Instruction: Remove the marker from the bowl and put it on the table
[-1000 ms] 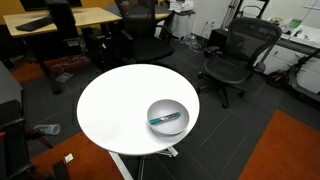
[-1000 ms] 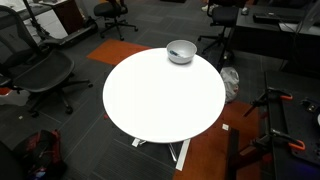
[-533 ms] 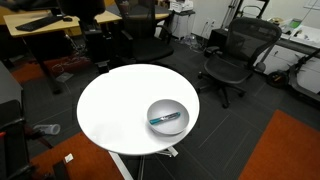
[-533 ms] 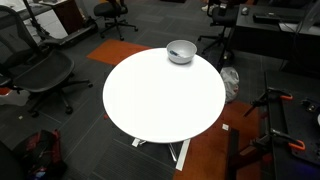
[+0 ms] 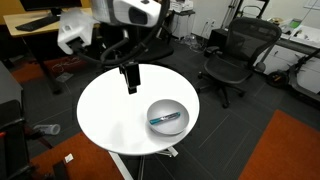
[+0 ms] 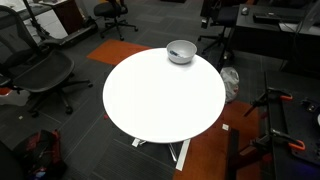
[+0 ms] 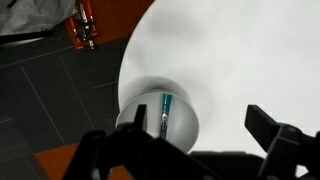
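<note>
The grey metallic bowl (image 5: 167, 116) sits near the edge of the round white table (image 5: 110, 110). The teal-blue marker (image 5: 166, 118) lies inside it. My gripper (image 5: 130, 78) hangs above the table, apart from the bowl, with its fingers spread and empty. In the wrist view the bowl (image 7: 160, 115) with the marker (image 7: 166, 108) lies below the open jaws (image 7: 205, 125), over the table (image 7: 230, 60). In an exterior view the bowl (image 6: 181, 51) stands at the far edge of the table (image 6: 160, 100); the marker shows in it, and the gripper's fingers show at the top.
Black office chairs (image 5: 235, 55) (image 6: 40, 70) stand round the table. Wooden desks (image 5: 50, 20) are at the back. Orange carpet (image 5: 285, 150) lies on the dark floor. An orange object (image 7: 85, 25) lies on the floor beside the table.
My arm and gripper have come into an exterior view from the upper left and now hang over the table. The bowl and marker have not moved.
</note>
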Tool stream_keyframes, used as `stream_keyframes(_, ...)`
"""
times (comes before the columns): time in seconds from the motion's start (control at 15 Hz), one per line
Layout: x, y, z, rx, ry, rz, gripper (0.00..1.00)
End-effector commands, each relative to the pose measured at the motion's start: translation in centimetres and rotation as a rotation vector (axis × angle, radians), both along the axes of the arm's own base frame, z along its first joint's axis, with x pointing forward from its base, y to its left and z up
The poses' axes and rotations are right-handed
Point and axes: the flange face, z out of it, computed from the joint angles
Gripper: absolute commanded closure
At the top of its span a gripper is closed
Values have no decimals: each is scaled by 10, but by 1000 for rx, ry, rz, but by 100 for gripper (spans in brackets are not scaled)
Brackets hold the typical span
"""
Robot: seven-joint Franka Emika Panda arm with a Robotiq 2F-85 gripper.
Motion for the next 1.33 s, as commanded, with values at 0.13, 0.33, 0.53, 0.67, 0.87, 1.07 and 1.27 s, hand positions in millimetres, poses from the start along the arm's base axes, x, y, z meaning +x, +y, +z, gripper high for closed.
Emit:
stream_keyframes(0.13, 47, -35, -55, -23, -7, -40, 0)
stream_keyframes(0.33, 70, -52, -91, -25, -27, -61, 0)
stream_keyframes(0.53, 90, -64, -120, -27, -38, -79, 0)
stream_keyframes(0.67, 102, -69, -134, -26, -37, -85, 0)
stream_keyframes(0.87, 118, -73, -147, -28, -32, -85, 0)
stream_keyframes(1.07, 130, -75, -157, -33, -25, -79, 0)
stream_keyframes(1.27, 140, -74, -166, -35, -18, -72, 0)
